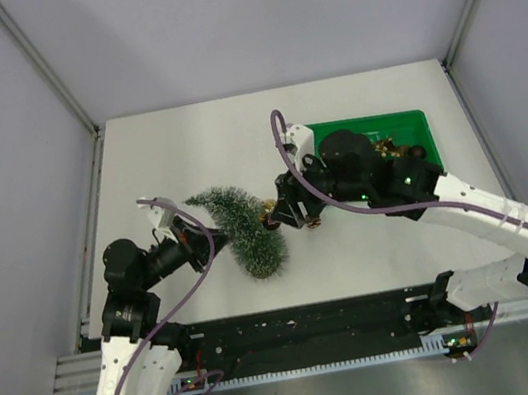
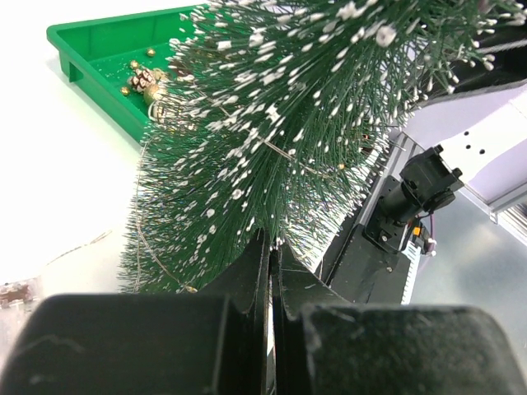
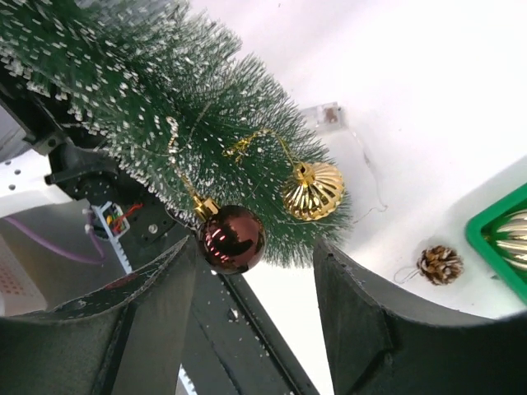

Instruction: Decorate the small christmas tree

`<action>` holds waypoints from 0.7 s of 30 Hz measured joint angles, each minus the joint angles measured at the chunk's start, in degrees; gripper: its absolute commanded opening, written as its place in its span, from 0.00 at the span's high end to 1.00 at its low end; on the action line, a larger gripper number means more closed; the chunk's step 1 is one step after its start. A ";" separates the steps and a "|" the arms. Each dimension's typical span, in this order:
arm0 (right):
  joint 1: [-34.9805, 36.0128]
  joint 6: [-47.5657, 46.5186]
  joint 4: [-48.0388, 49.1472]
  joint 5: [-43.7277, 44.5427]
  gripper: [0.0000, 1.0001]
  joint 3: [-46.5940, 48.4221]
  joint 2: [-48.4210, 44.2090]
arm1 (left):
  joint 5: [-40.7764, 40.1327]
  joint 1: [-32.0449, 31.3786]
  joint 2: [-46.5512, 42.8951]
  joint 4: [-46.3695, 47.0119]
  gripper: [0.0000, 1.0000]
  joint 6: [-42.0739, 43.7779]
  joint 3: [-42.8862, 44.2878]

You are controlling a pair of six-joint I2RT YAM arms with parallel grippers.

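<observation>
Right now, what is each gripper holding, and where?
Left gripper pinches the small christmas tree by its side bristles; right gripper is open, holding nothing.

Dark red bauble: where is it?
Right wrist view: the dark red bauble hangs from the small christmas tree, left of the gold ornament, between the fingers of the right gripper.

Two baubles [image 3: 233, 239] on tree [image 1: 238, 224], tray [image 1: 405, 128] to right

The small christmas tree [image 1: 238, 224] hides its own base
</observation>
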 measured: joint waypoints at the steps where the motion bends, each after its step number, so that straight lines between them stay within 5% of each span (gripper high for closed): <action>1: 0.00 -0.39 -0.48 0.70 0.41 0.57 -0.42 | -0.11 0.00 0.02 -0.07 1.00 0.00 0.00; 9: -1.86 -1.70 -3.56 4.98 0.39 4.22 -2.29 | -0.66 0.00 0.02 -0.83 0.94 0.39 0.00; 21: -25.24 0.24 -5.57 10.14 0.35 3.54 3.06 | -1.29 0.00 0.00 -3.39 0.76 1.79 0.42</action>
